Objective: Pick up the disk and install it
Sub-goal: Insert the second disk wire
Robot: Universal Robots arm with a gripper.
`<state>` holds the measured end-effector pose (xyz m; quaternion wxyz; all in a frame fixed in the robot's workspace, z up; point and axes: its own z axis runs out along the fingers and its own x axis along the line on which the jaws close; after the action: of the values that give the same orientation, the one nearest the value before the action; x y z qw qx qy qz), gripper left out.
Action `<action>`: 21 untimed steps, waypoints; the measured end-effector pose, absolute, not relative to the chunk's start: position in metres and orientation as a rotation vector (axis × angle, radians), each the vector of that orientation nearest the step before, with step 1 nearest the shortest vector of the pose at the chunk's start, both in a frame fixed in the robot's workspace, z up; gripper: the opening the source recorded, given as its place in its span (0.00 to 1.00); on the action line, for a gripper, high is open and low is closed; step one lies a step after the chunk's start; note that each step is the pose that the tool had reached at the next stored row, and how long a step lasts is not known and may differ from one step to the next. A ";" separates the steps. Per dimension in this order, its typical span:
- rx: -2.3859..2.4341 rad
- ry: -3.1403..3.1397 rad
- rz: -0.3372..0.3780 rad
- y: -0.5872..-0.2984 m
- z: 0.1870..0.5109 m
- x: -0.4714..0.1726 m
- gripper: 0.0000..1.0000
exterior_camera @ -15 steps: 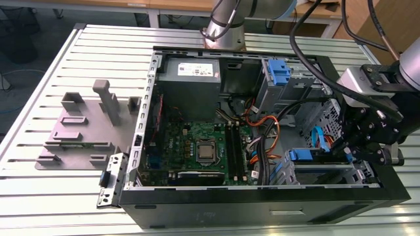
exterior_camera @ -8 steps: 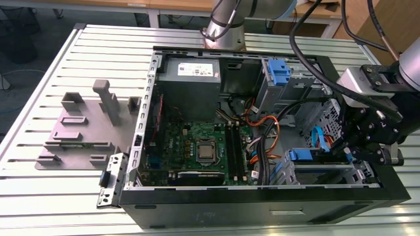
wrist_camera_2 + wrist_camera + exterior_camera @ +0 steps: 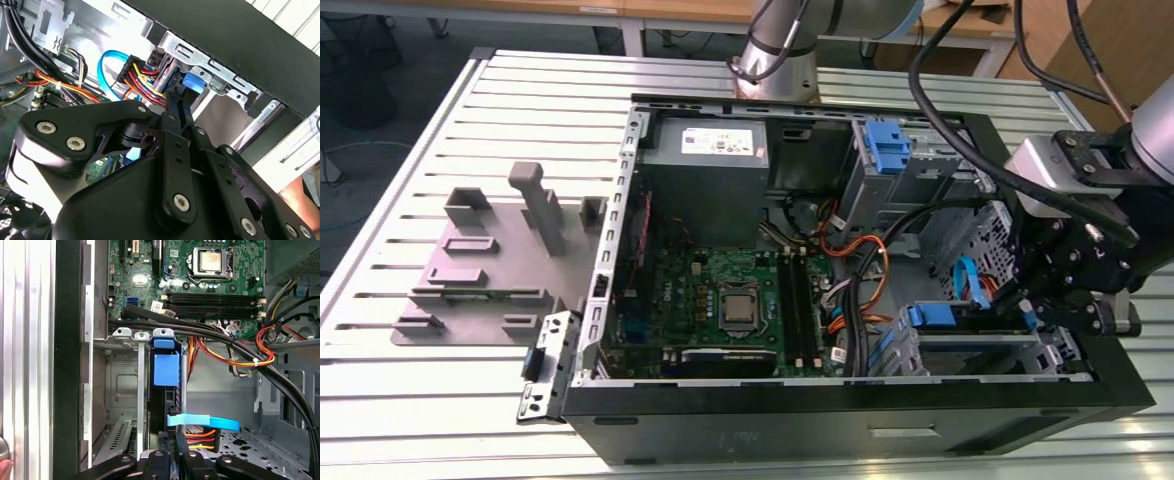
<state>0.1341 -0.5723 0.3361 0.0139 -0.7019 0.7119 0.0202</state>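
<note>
- The gripper (image 3: 175, 102) has its jaws pulled in tight on the disk (image 3: 166, 370). They're pinching the end nearest the arm, not spread at all.
- In the exterior view the disk (image 3: 945, 318) is in the near corner of the case (image 3: 854, 420), on the exterior view's right. It stands on edge in the drive bay (image 3: 125, 337), and its blue carrier tab is the bit that shows best.
- The main thing: the disk's long axis runs straight out from the jaws, in line with the slot. In the exterior view the gripper is just to the right of the bay, and the disk points left from it toward the motherboard (image 3: 720, 290).
- My read is that pickup is done and this is the install part. The disk looks well into the bay, but I can't tell whether it's fully seated.
- A blue flat cable (image 3: 200, 421) loops right beside the jaws, with red, yellow and orange wires just under it. It's crowded in there.
- Don't mix it up with the empty blue bracket (image 3: 887, 145) at the far side, beside the power supply (image 3: 707, 150).
- The case lies on its side on a slatted desk (image 3: 427, 400).
</note>
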 end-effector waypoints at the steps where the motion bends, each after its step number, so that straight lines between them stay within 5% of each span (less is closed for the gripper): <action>1: -2.186 2.217 0.063 -0.572 0.337 0.134 0.16; 21: -2.178 2.226 0.060 -0.571 0.334 0.134 0.16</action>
<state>0.1341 -0.5714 0.3342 0.0132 -0.6992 0.7145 0.0194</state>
